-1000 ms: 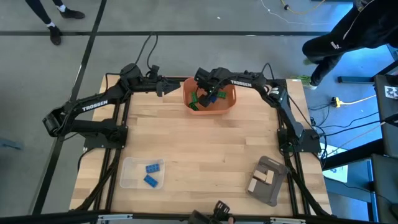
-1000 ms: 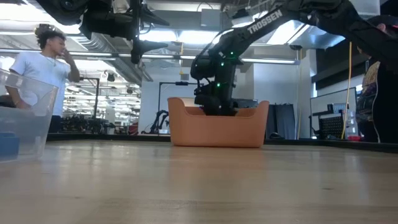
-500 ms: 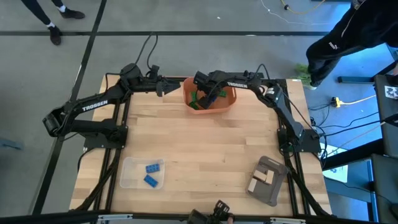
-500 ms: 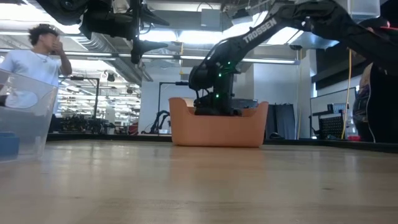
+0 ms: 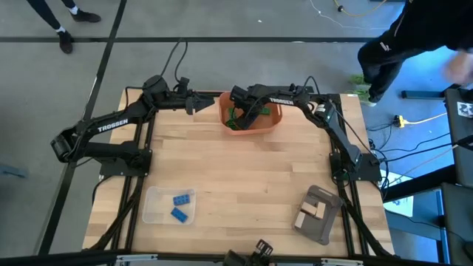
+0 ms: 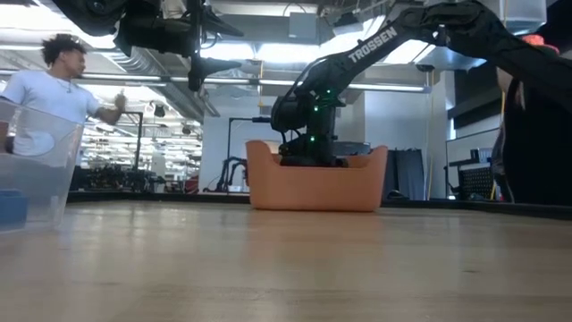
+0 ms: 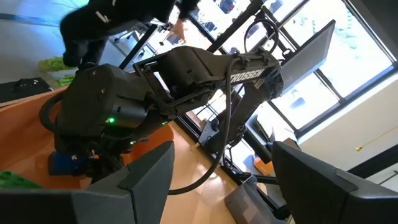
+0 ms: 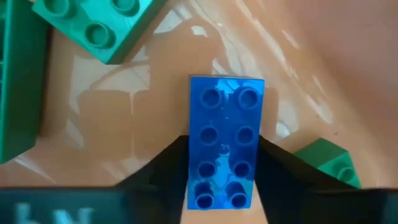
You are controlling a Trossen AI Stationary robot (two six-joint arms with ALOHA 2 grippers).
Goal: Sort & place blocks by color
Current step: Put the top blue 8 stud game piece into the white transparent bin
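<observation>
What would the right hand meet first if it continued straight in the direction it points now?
The blue block, probably: the right hand is down inside the orange bin, with a finger on each side of it, apparently closing on it. Straight beyond lies the bin's floor; depth is unclear.

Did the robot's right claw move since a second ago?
Yes. The right gripper sank lower into the orange plastic bin, toward its left side, and now straddles a blue studded brick.
</observation>
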